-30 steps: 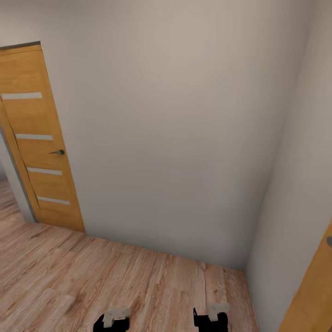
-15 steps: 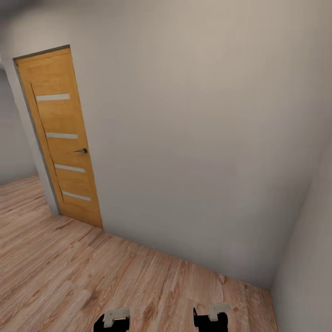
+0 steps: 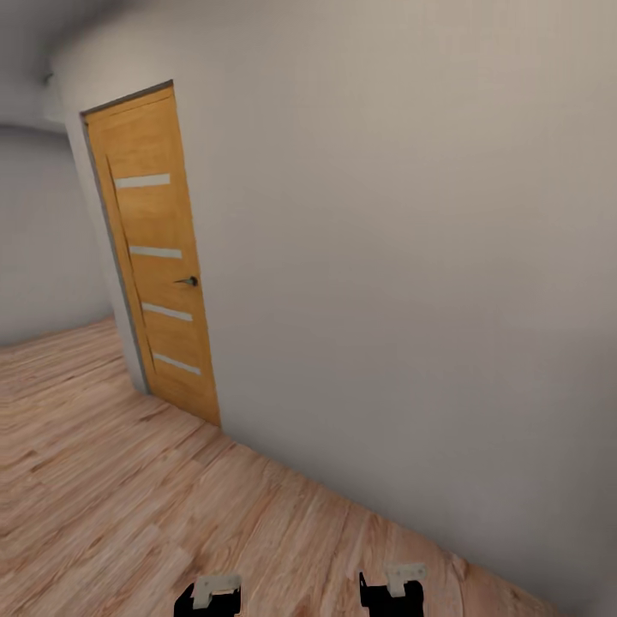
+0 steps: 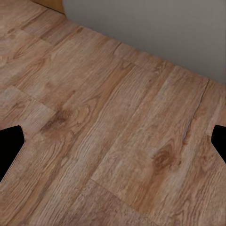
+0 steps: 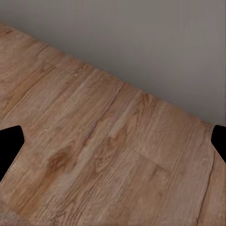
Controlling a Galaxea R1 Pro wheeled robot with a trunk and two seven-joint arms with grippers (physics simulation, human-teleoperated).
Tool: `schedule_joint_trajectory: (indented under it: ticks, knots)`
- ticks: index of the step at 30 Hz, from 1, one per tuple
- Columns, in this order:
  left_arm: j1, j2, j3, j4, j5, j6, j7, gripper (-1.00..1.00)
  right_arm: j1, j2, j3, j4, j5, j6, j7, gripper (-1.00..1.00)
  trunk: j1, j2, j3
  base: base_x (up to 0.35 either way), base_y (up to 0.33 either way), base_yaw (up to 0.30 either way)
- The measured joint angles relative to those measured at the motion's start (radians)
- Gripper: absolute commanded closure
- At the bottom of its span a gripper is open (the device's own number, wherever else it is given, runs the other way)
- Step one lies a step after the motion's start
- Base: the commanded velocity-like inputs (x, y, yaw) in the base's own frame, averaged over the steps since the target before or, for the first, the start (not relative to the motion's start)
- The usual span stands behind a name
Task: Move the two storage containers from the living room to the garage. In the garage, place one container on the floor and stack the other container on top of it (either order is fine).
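- Storage containers of the task lie outside these pictures; the robot stands on light wood plank flooring (image 3: 128,480) in a room with plain grey-white walls (image 3: 403,257).
- Planks run up to the foot of the wall, which crosses the head view from upper left down to lower right.
- An orange-wood door with four frosted strips (image 3: 158,257) and a small dark handle (image 3: 188,281) is set in that wall at the left, shut in its grey frame.
- Beyond the door the floor carries on to a further grey wall (image 3: 43,231).
- The left gripper (image 3: 208,596) and right gripper (image 3: 392,590) sit low at the head view's bottom edge, above bare planks.
- Both wrist views show dark fingertips (image 4: 10,148) (image 5: 9,146) spread wide apart over wood floor with nothing between them.
- Since a second ago the whole view has swung: the door sits further right, and the room corner and second door edge have left the picture.
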Motion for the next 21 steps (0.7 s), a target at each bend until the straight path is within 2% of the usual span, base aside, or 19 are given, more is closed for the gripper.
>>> schedule_joint_trajectory:
  ticks: [8,17,21]
  knots:
    - [0.000,0.000,0.000,0.000,0.001,0.000,0.000,-1.00,0.000,0.000,0.000,0.000,0.000,0.000,0.000,-1.00,0.000,0.000,0.000,0.337,0.000,0.258]
    - [0.000,0.000,0.001,0.000,0.003,0.000,0.000,-1.00,0.000,0.000,0.000,0.000,0.000,0.000,0.001,-1.00,0.000,0.000,0.000,0.246,0.000,0.073]
    - [0.000,0.000,0.000,0.000,0.003,0.000,0.000,-1.00,0.000,0.000,0.000,0.000,0.000,-0.001,0.000,-1.00,0.000,0.000,0.000,0.168,0.000,0.195]
